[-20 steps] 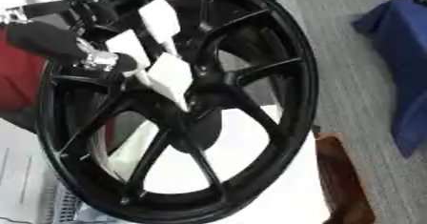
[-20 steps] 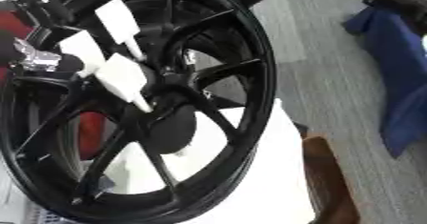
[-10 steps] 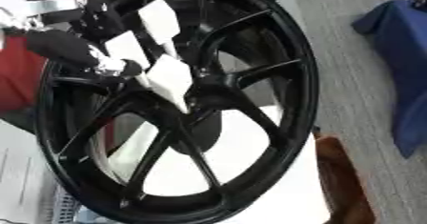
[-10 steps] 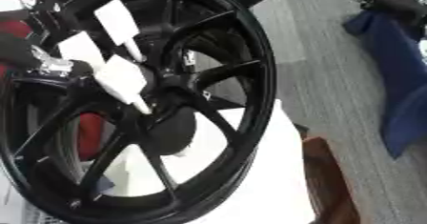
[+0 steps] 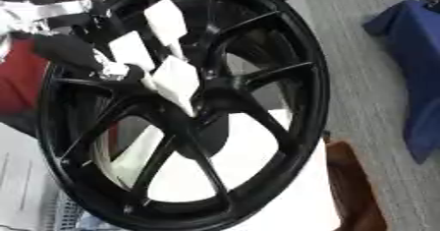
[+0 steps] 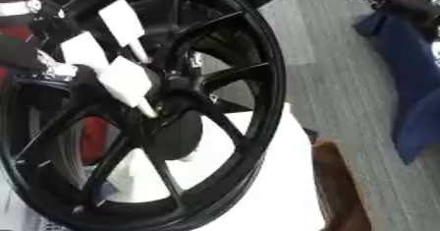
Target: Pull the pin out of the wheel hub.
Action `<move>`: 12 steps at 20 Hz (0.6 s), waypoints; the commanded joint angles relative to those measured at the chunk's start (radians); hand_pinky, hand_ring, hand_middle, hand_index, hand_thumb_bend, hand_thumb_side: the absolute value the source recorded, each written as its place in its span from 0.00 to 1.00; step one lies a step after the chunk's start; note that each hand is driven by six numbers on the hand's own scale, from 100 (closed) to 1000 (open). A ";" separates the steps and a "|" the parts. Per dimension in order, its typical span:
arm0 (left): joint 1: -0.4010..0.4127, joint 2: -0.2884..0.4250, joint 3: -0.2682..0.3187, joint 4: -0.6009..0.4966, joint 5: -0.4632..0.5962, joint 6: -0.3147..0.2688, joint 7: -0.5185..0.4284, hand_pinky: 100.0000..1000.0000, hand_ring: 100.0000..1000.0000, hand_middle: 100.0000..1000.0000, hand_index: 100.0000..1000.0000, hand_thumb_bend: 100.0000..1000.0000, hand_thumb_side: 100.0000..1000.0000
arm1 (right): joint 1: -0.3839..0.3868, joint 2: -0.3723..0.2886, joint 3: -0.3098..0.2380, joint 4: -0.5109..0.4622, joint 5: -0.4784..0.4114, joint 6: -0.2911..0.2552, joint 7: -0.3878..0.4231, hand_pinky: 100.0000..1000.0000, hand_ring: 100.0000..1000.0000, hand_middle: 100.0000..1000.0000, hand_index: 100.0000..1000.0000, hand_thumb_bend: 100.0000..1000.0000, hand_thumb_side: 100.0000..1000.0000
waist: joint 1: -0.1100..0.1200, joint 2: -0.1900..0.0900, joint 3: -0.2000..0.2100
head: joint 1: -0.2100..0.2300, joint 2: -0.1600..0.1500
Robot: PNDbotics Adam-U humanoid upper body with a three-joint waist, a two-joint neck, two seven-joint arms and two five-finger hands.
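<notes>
The left hand (image 5: 82, 53), fingers unreadable, sits just left of three white-tagged pins (image 5: 178, 80) slanting down-right into the wheel hub (image 5: 210, 90).

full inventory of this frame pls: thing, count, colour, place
wheel: 1, black, spoked, lying flat, fills the centre
pins: 3, white flat tags on thin stems, at the hub, upper left of centre
table: 1, white, under the wheel
cloth: 1, blue, right edge
box: 1, brown, lower right beside the table
red object: 1, left edge behind the wheel
floor: grey, right of the wheel
left hand: 1, black and silver, upper left at the pins; fingers unclear
</notes>
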 commanded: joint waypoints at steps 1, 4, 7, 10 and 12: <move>-0.022 0.013 0.013 -0.002 0.021 0.006 0.019 0.72 0.64 0.55 0.69 0.46 0.43 | -0.003 -0.024 -0.012 0.000 0.004 -0.004 0.001 0.94 0.68 0.67 0.74 0.00 0.43 | -0.007 -0.018 0.001 | 0.000 -0.009; -0.022 0.009 0.012 0.001 0.038 0.004 0.031 0.72 0.63 0.55 0.69 0.45 0.40 | -0.002 -0.023 -0.013 0.003 0.003 -0.005 0.002 0.94 0.68 0.67 0.74 0.00 0.43 | -0.007 -0.018 0.000 | 0.001 -0.009; -0.024 0.006 0.011 -0.001 0.058 -0.005 0.043 0.72 0.63 0.56 0.70 0.43 0.36 | -0.001 -0.022 -0.014 0.005 0.004 -0.007 0.002 0.95 0.68 0.67 0.74 0.00 0.43 | -0.007 -0.018 -0.001 | 0.001 -0.009; -0.023 0.005 0.009 0.000 0.074 -0.011 0.046 0.71 0.63 0.55 0.69 0.41 0.32 | 0.000 -0.020 -0.014 0.007 0.004 -0.008 0.003 0.95 0.69 0.67 0.74 0.00 0.44 | -0.007 -0.017 -0.001 | 0.003 -0.009; -0.023 0.005 0.008 0.000 0.082 -0.013 0.046 0.71 0.62 0.54 0.68 0.39 0.28 | 0.000 -0.020 -0.015 0.008 0.004 -0.009 0.003 0.95 0.69 0.67 0.74 0.00 0.44 | -0.007 -0.017 -0.002 | 0.003 -0.009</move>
